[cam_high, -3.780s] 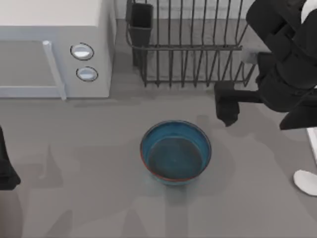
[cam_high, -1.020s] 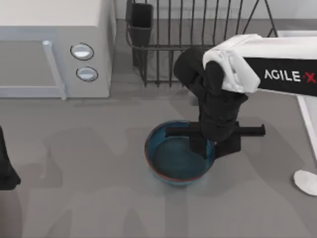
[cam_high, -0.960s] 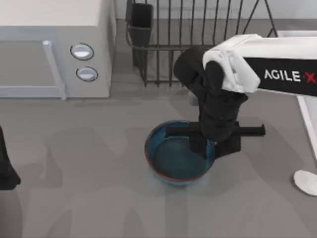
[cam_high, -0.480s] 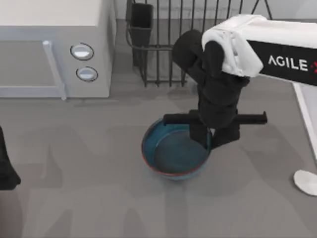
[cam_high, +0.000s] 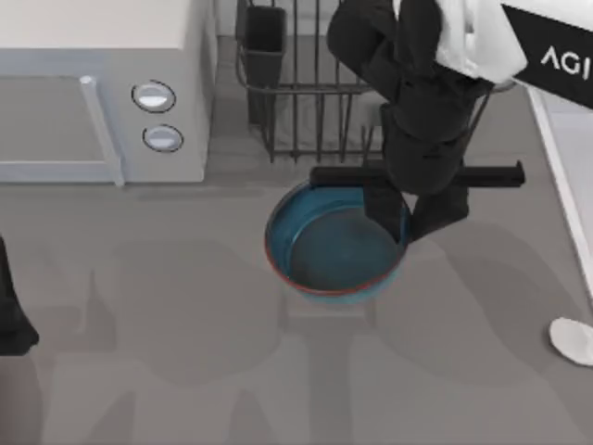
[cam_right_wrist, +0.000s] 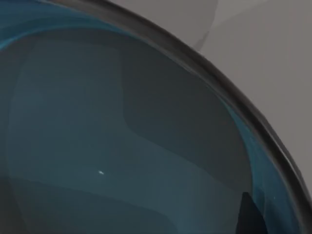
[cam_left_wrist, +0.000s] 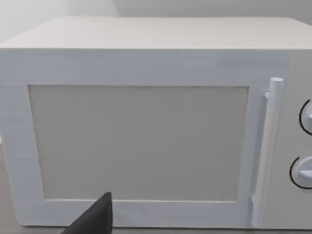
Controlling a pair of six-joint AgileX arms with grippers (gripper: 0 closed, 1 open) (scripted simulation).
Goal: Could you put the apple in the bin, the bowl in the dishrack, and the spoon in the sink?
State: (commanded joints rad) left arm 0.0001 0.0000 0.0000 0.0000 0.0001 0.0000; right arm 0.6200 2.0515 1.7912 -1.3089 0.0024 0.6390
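Note:
The blue bowl (cam_high: pixel 329 246) hangs tilted above the table, just in front of the black wire dishrack (cam_high: pixel 324 93). My right gripper (cam_high: pixel 408 218) is shut on the bowl's right rim, one finger inside and one outside. The bowl's grey-blue inside (cam_right_wrist: pixel 112 136) spreads across the right wrist view, with a dark fingertip (cam_right_wrist: pixel 249 214) at its rim. The pale spoon (cam_high: pixel 572 339) lies at the table's right edge. The sink's light rim (cam_high: pixel 559 181) runs along the right side. The apple is out of view. My left arm (cam_high: pixel 11 320) stays parked at the left edge.
A white microwave (cam_high: pixel 93 102) with two round knobs stands at the back left, and its door (cam_left_wrist: pixel 141 141) faces the left wrist camera. A dark square cutlery cup (cam_high: pixel 265 37) sits at the dishrack's left corner. The bowl's shadow lies on the grey table beneath it.
My right arm came in from the right, shut on the bowl's right rim, and has since carried the bowl up and back toward the dishrack.

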